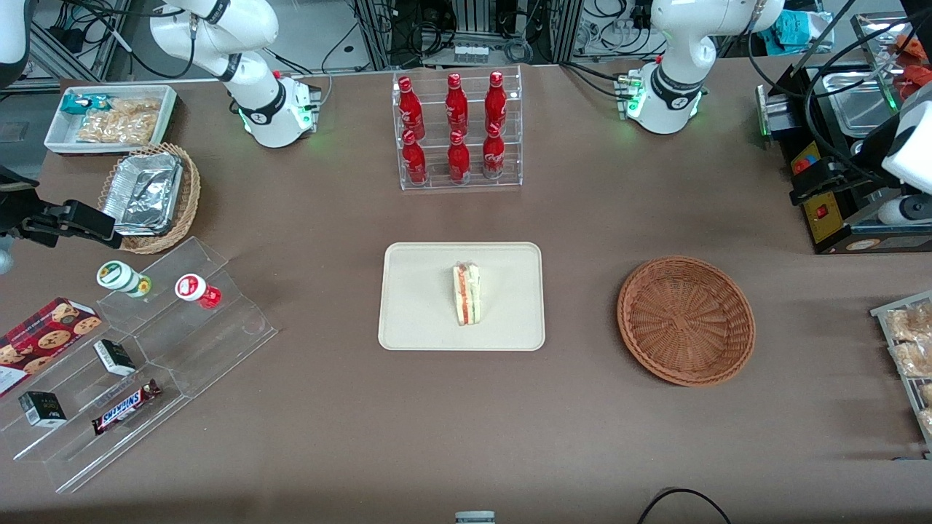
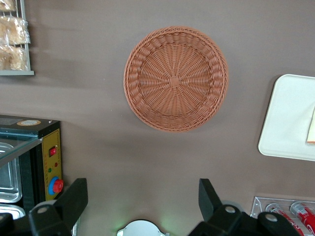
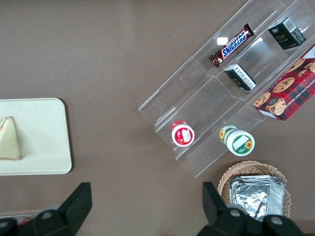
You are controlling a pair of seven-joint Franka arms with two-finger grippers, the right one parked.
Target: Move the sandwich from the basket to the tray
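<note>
The wrapped sandwich [image 1: 467, 294] stands on its edge near the middle of the cream tray [image 1: 408, 320]. The reddish-brown basket [image 1: 686, 320] sits beside the tray, toward the working arm's end, and holds nothing. My gripper [image 1: 819, 182] hangs high over the table beside the black appliance at that end, farther from the front camera than the basket. In the left wrist view the gripper [image 2: 142, 189] is open, with bare table between its fingers. The same view shows the basket [image 2: 175, 78], one end of the tray [image 2: 288, 118] and a sliver of the sandwich [image 2: 311, 125].
A clear rack of red bottles [image 1: 459, 131] stands farther back than the tray. A black appliance [image 1: 837, 218] and a rack of bagged pastries [image 1: 910, 349] line the working arm's end. A clear snack stand [image 1: 131, 364], a tan foil-container basket [image 1: 149, 196] and a white bin [image 1: 109, 116] fill the parked arm's end.
</note>
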